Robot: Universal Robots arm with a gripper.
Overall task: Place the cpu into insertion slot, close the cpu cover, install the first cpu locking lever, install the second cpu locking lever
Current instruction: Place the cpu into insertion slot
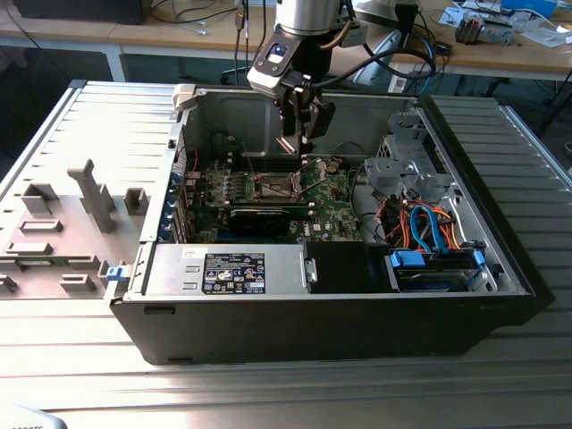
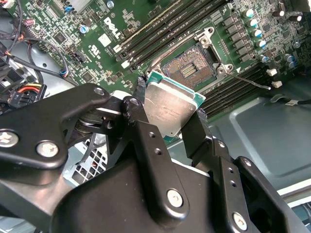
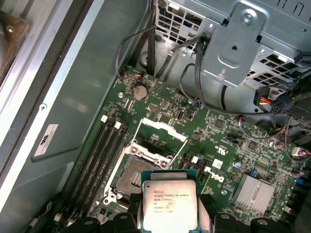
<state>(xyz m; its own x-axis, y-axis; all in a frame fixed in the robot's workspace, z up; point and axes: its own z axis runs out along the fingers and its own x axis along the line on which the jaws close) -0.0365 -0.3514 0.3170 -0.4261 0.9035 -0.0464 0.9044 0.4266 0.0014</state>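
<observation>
My gripper [image 2: 170, 108] is shut on the cpu [image 2: 167, 104], a thin square chip with a silver-grey top and green edge, its black fingers [image 2: 197, 128] clamping two opposite sides. The chip hangs tilted a little above the green board, close beside the insertion slot [image 2: 188, 69], a dark square recess with a silver border that lies bare. In the first wrist view the cpu [image 3: 169, 204] sits just off the insertion slot [image 3: 132, 175], and the cpu cover [image 3: 160, 132], a silver frame, stands swung open behind it. A thin wire lever [image 2: 250, 81] juts out beside the socket. In the exterior view the gripper [image 1: 304, 147] hovers over the motherboard.
Long memory slots [image 3: 99, 158] run beside the socket, next to the grey case wall [image 3: 73, 97]. A metal drive cage [image 3: 243, 43] with black cables stands behind the board. A finned heatsink [image 3: 255, 193] sits on the board. Blue and orange cables [image 1: 429, 223] fill the exterior view's right.
</observation>
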